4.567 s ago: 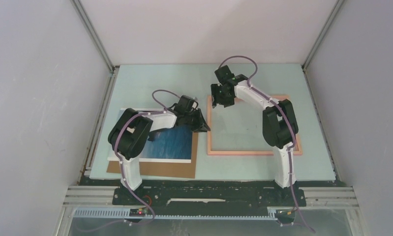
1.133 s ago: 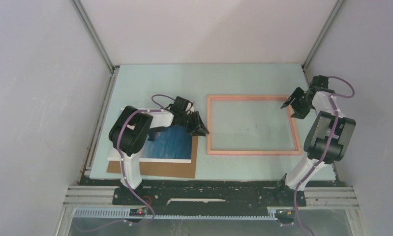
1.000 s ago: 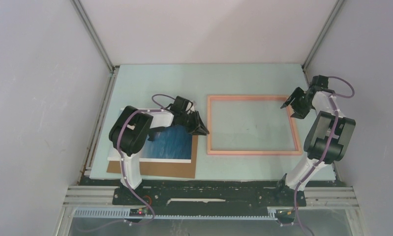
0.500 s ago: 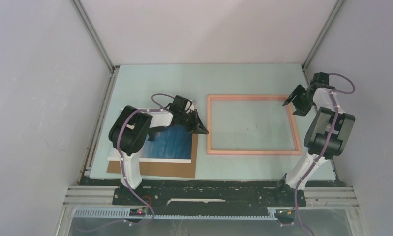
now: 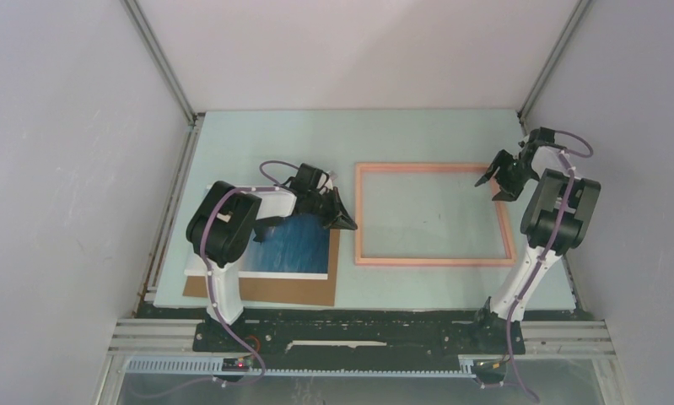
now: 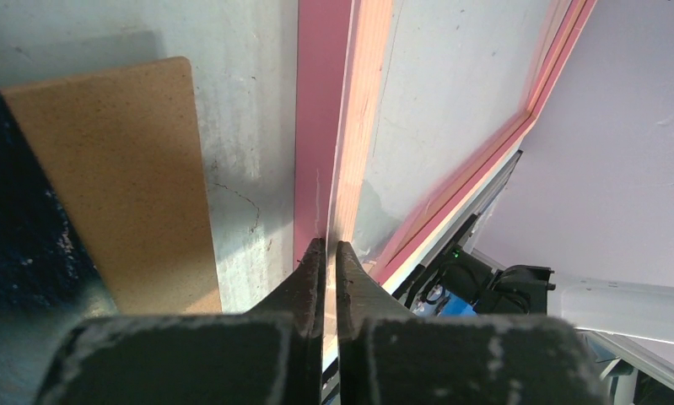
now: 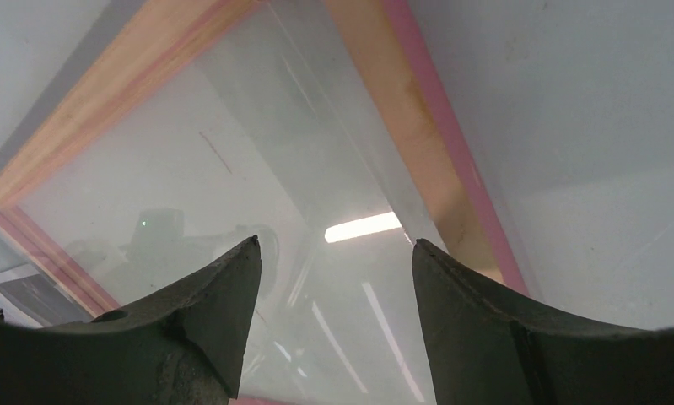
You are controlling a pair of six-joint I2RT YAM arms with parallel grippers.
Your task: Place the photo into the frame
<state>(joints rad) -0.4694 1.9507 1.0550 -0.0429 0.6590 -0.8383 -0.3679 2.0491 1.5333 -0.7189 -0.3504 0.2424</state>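
1. Left hand (image 5: 343, 221) closed, fingertips together; right hand (image 5: 493, 189) open.
2. Pale green surface (image 5: 316, 135) carries everything.
3. Thin salmon-pink rectangular frame (image 5: 434, 261) lies flat, far right corner beneath right hand.
4. Plain brown cardboard sheet (image 5: 266, 293) just beside it.
5. White-bordered blue sea paper photo (image 5: 295, 245) atop cardboard, by left hand.

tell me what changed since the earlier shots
The right arm swung from the frame's far-left corner to its far-right corner, jaws open. The left jaws closed at the frame's left edge; whether they pinch it is unclear. Frame, photo and cardboard stayed put.
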